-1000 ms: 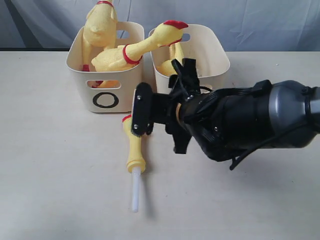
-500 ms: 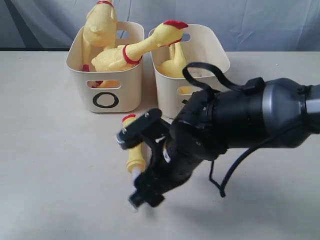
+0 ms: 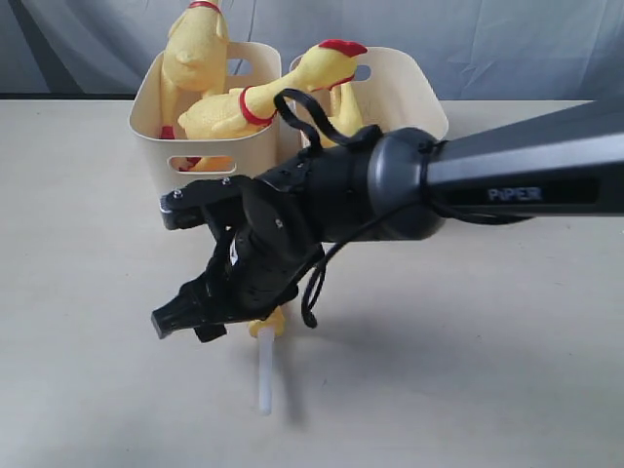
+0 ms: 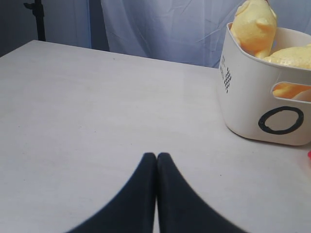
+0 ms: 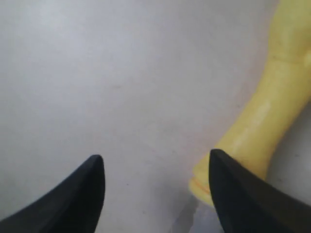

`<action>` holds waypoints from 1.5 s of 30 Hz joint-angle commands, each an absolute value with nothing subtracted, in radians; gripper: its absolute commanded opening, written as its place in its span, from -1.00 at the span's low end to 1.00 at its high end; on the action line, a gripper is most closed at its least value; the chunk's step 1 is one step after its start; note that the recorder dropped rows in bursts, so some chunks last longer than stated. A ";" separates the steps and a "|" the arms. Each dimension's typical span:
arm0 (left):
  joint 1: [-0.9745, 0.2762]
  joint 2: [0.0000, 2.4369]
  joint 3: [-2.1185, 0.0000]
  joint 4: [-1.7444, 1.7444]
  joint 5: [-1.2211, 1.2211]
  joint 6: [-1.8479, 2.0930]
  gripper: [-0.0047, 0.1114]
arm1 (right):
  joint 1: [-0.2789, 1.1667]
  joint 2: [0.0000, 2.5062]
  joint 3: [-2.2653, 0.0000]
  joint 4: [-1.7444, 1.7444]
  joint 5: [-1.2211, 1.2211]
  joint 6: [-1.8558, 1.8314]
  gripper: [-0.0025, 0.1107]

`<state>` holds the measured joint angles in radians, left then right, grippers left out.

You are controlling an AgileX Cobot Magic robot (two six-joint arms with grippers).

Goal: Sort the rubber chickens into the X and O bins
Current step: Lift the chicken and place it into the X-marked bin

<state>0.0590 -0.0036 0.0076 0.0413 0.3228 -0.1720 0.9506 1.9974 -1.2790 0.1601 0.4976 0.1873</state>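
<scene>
The O bin [image 3: 156,146] at the back left holds two rubber chickens [image 3: 195,54]; one neck and head [image 3: 322,66] reach over toward the second cream bin [image 3: 414,93], whose mark is hidden by my arm. Another chicken [image 3: 267,325] lies on the table, mostly under my right arm, with a white stick [image 3: 263,375] at its end. My right gripper [image 3: 182,319] hangs low, left of that chicken, open with nothing between its fingers. In the right wrist view the gripper [image 5: 155,161] has the chicken [image 5: 262,121] beside one fingertip. My left gripper [image 4: 156,156] is shut over bare table, and the O bin [image 4: 243,97] stands ahead of it.
The pale table [image 3: 88,292] ends at a dark backdrop edge behind the bins. My right arm [image 3: 487,185] stretches across the middle from the right. A black cable [image 3: 302,112] loops above it.
My right arm has swung down and leftward from in front of the second bin, across the lying chicken. Its gripper now points at the table left of the chicken.
</scene>
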 commanded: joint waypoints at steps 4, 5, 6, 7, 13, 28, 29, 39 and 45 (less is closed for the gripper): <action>0.057 0.000 0.000 0.045 0.315 -0.173 -0.92 | 0.923 2.099 -1.380 0.114 0.660 0.248 0.24; 0.057 0.000 0.000 0.045 0.315 -0.173 -0.92 | 0.923 2.099 -1.387 0.108 0.660 0.248 0.24; 0.057 0.000 0.000 0.045 0.315 -0.173 -0.92 | 0.923 2.091 -1.401 0.099 0.668 0.248 0.24; 0.057 0.000 0.000 0.045 0.315 -0.173 -0.92 | 0.923 2.086 -1.412 0.084 0.679 0.248 0.24; 0.057 0.000 0.000 0.045 0.315 -0.173 -0.92 | 0.923 2.071 -1.473 -0.091 0.864 0.330 0.24; 0.057 0.000 0.000 0.045 0.315 -0.173 -0.92 | 0.930 2.153 -1.533 0.094 1.087 0.082 -0.93; 0.057 0.000 0.000 0.045 0.315 -0.173 -0.92 | 0.930 2.128 -1.562 0.158 1.141 0.020 -0.93; 0.057 0.000 0.000 0.045 0.315 -0.173 -0.92 | 0.930 1.738 -1.790 0.340 1.080 -0.584 -0.93; 0.057 0.000 0.000 0.045 0.315 -0.173 -0.92 | 0.858 1.761 -1.780 -0.622 0.778 -0.027 -0.93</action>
<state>0.0590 -0.0036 0.0076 0.0413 0.3228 -0.1720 0.8970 1.7318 -1.7867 -0.3900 0.8723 -0.2437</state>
